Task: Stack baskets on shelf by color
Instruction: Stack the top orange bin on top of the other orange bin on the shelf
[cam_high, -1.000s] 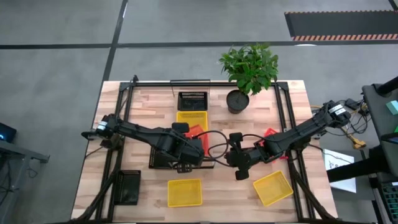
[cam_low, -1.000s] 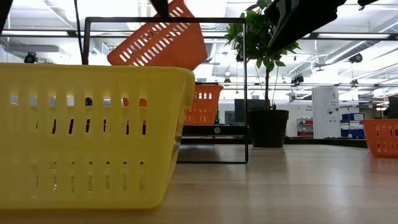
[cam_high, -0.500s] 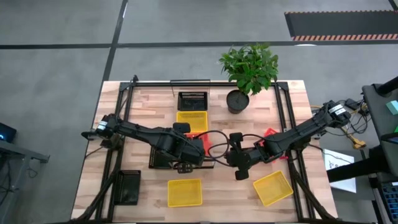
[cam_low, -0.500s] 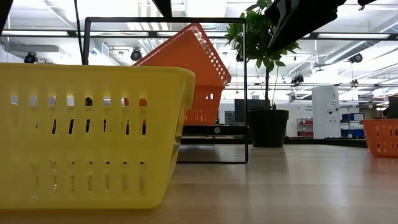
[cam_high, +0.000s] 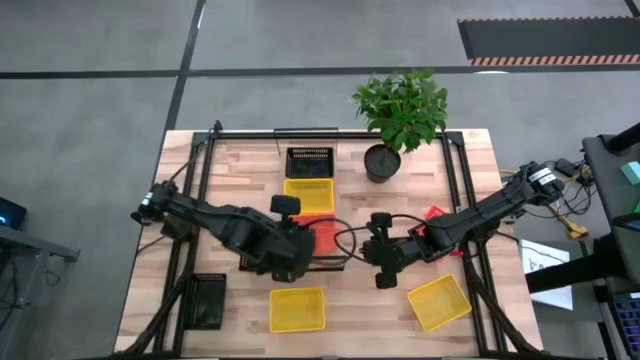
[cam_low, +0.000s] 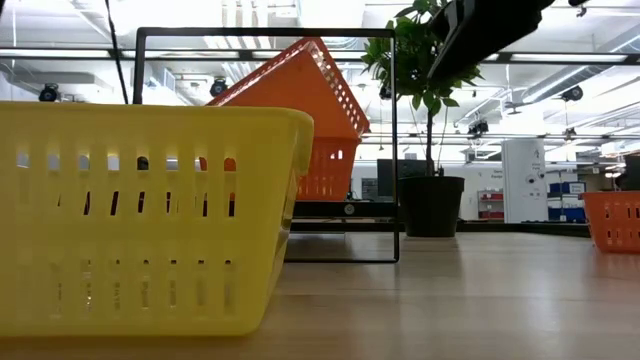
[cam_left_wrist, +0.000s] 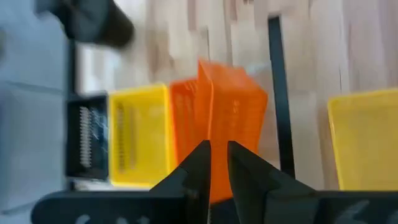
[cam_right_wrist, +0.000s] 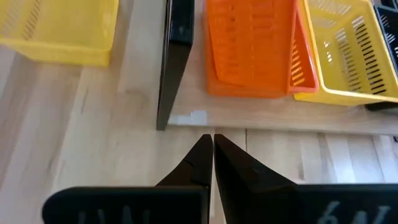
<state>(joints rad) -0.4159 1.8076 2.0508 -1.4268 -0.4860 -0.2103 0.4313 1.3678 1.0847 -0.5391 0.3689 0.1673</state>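
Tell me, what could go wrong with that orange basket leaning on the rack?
1. The top orange basket sits tilted on the lower orange basket instead of nesting flat. It might slide off the shelf or jam the stack.
2. The left pincer is above the tilted basket, so coming down could shift it.
The right pincer, shut and empty, waits beside the shelf.
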